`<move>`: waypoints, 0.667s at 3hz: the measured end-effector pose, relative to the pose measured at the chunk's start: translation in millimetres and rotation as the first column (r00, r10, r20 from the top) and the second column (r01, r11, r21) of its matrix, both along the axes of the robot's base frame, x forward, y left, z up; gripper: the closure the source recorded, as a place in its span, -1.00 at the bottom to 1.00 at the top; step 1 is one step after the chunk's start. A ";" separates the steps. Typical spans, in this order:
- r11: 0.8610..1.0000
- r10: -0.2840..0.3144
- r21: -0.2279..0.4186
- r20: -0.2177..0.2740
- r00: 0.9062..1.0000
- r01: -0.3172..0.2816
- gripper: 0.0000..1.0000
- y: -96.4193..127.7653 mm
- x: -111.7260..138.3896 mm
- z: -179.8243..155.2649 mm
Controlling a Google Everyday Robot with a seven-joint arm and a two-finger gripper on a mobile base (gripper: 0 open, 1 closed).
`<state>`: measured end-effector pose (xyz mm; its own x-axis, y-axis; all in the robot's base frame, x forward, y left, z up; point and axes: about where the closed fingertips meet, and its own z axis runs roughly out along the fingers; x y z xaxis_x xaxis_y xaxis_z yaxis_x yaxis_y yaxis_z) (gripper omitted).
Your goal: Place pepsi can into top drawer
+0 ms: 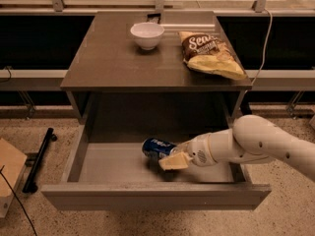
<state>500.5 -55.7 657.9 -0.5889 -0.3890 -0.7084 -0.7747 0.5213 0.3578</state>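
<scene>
The pepsi can [155, 147] is blue and on its side in the pale-floored open top drawer [113, 167], near its middle. My gripper [166, 155] reaches into the drawer from the right and is opening around the can's right end. One pale fingertip [172, 162] shows in front of the can; the other is hidden behind it. I cannot tell whether the can rests on the floor or hangs just above it.
On the table top [108, 58] stand a white bowl [147, 34] and a brown-and-yellow chip bag [211, 53]. The drawer front [152, 198] sticks out toward the camera. A black bar [39, 159] and a cardboard box [7, 173] lie on the floor at left.
</scene>
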 end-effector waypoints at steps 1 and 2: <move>1.000 -0.023 -0.017 -0.014 1.000 0.022 -0.91 1.7 8.1 -6.6; 0.999 -0.037 -0.034 -0.029 0.999 0.036 -1.00 2.0 11.8 -11.7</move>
